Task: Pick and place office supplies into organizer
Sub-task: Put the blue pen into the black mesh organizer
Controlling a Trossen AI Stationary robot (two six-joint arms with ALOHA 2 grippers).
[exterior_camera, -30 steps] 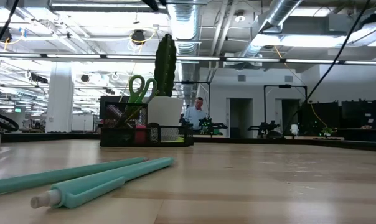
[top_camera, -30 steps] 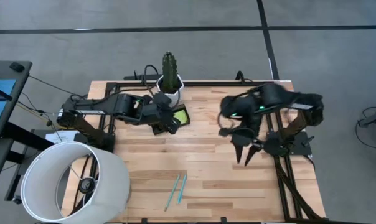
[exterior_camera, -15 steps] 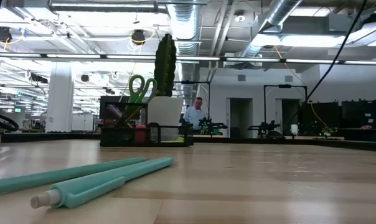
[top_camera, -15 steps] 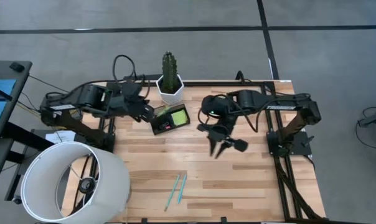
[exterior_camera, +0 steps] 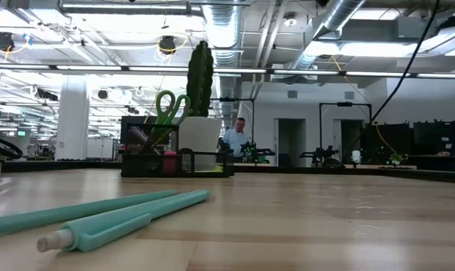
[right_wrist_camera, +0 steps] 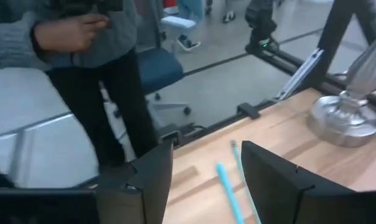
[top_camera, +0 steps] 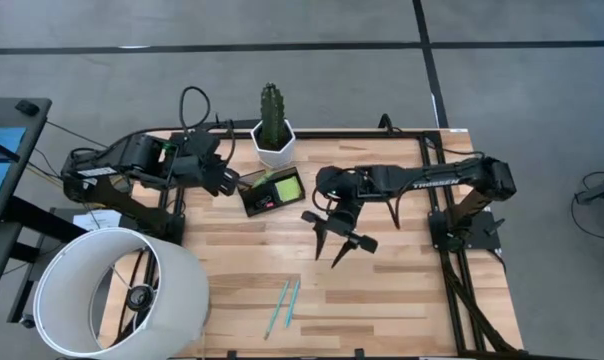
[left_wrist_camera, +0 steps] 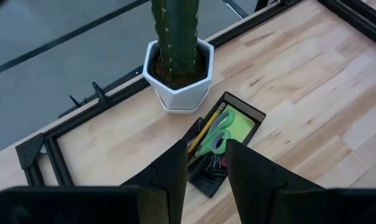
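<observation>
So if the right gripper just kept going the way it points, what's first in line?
Likely the two teal pens: the right gripper is open and aimed toward them, with only bare table between. Depth is hard to judge.

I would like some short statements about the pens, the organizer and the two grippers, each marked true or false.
1. Two teal pens lie on the table, outside the organizer. True.
2. The scissors lie loose on the table. False: they stand in the organizer.
3. The right gripper holds a pen. False: it is open and empty, above the table's middle.
4. The left gripper is beside the organizer. True.
5. The cactus pot stands at the near edge. False: it is at the far edge, behind the organizer.
</observation>
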